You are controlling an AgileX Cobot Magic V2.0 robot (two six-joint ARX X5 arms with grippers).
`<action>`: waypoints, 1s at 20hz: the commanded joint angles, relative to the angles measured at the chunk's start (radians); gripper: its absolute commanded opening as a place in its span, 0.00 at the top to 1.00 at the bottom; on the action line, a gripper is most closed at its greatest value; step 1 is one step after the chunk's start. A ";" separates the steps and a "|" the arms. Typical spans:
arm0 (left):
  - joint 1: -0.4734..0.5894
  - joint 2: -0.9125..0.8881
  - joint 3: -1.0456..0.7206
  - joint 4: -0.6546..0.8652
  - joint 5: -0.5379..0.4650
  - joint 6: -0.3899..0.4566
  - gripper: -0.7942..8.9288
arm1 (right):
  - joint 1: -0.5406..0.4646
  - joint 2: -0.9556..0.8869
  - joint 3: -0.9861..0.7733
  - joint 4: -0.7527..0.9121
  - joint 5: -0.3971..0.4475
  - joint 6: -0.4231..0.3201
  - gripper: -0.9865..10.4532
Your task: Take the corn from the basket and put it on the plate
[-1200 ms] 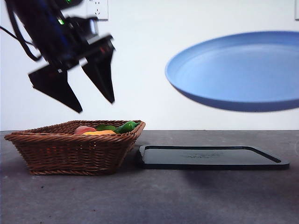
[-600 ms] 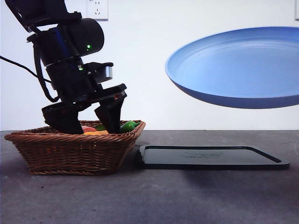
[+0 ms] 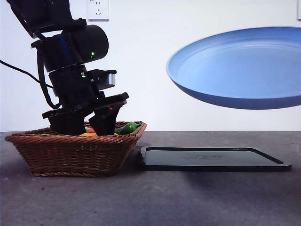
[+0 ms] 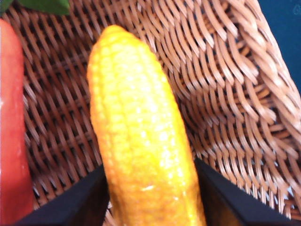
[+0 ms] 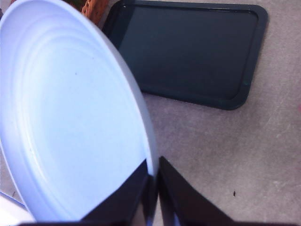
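Orange-yellow corn [image 4: 141, 141], brown woven basket [image 3: 70, 150], blue plate [image 3: 240, 70].

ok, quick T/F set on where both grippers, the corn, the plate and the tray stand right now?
1. The left gripper has a jaw on each side of the corn in the basket. True.
2. The corn lies on the plate. False: it is in the basket.
3. The right gripper holds the plate by its rim, above the table. True.
4. The black tray is inside the basket. False: it lies on the table beside it.
5. The plate rests on the tray. False: it is held in the air.
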 commanded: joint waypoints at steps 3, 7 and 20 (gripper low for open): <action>-0.007 0.008 0.113 -0.090 0.000 0.002 0.68 | 0.002 0.035 0.021 0.013 -0.008 0.037 0.91; -0.008 -0.061 0.194 -0.117 0.011 0.002 0.68 | 0.001 0.146 0.021 0.037 -0.010 0.047 0.91; -0.152 -0.166 0.207 -0.056 0.299 0.037 0.68 | -0.056 0.593 0.021 0.284 -0.310 0.200 0.91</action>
